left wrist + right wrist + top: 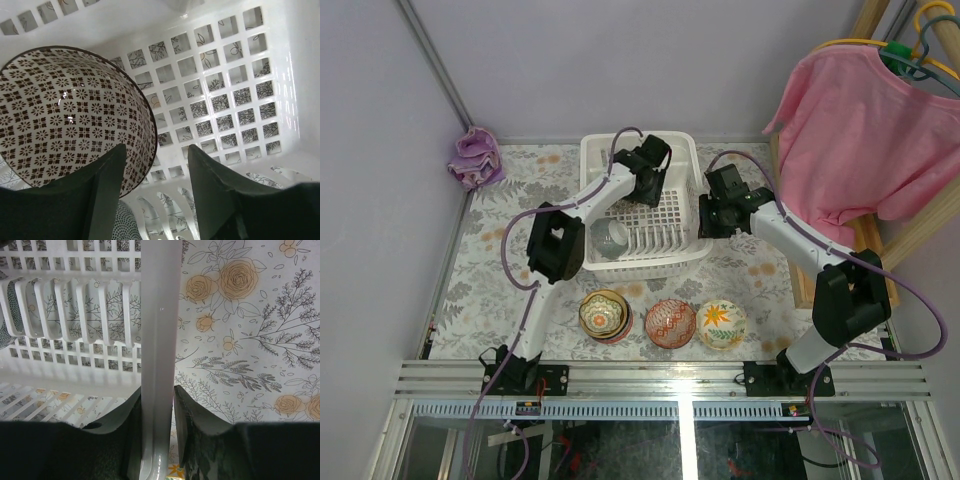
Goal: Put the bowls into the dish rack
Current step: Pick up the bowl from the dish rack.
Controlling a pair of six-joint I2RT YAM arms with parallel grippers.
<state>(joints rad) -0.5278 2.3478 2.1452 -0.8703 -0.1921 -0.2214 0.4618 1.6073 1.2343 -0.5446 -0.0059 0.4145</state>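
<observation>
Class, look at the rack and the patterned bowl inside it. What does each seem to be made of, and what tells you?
Dish rack: likely moulded plastic, glossy white, with uniform square cut-outs. Patterned bowl: probably glazed ceramic; bright highlights on its printed surface.

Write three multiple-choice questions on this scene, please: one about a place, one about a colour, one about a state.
1. Where is the grey bowl?
A. in the dish rack
B. on the table
C. on the pink shirt

2. What colour is the flower in the white bowl?
A. blue
B. orange
C. purple

3. How is the right gripper?
A. open in the air
B. holding a bowl
C. closed on the rack's rim

Answers:
1 A: the top view shows it inside the rack's walls.
2 B: orange petals show in the top view.
3 C: in the right wrist view it clamps the rim from both sides.
</observation>
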